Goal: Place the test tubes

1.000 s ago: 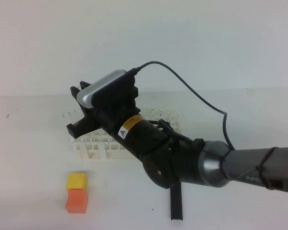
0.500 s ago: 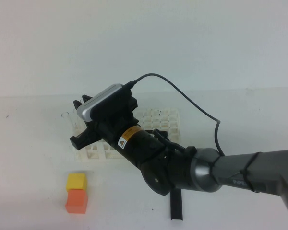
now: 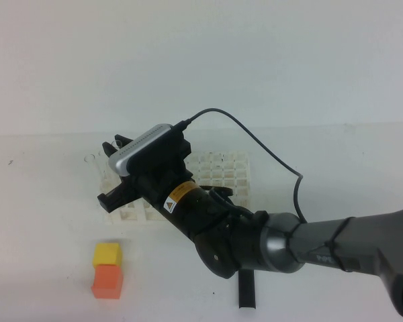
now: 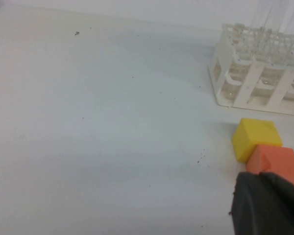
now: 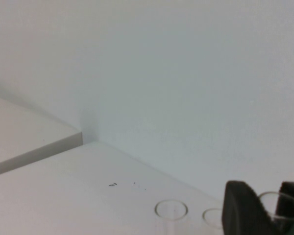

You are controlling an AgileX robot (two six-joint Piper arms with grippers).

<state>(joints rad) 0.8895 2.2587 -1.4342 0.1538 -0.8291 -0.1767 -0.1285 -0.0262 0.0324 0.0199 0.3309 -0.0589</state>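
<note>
My right gripper (image 3: 111, 170) reaches in from the right and hangs over the left end of the white test tube rack (image 3: 218, 168). In the right wrist view its fingers (image 5: 241, 208) flank the rim of a clear test tube (image 5: 279, 205), and the right gripper (image 5: 265, 196) is shut on it. Two more clear tube rims (image 5: 171, 209) stand just beside it. One tube rim (image 3: 92, 159) shows faintly left of the gripper. The left gripper (image 4: 265, 197) is a single dark mass, shut and empty, near the orange cube (image 4: 275, 163).
A yellow cube (image 3: 107, 254) and an orange cube (image 3: 107, 281) sit touching in front of the rack's left end. A black bar (image 3: 246, 288) lies on the table under the right arm's elbow. Several tubes (image 4: 269, 22) stand in the rack (image 4: 250, 78).
The right gripper has sunk a little over the rack's left end with the tube. The arm's elbow has swung left and lower. The cubes have not moved.
</note>
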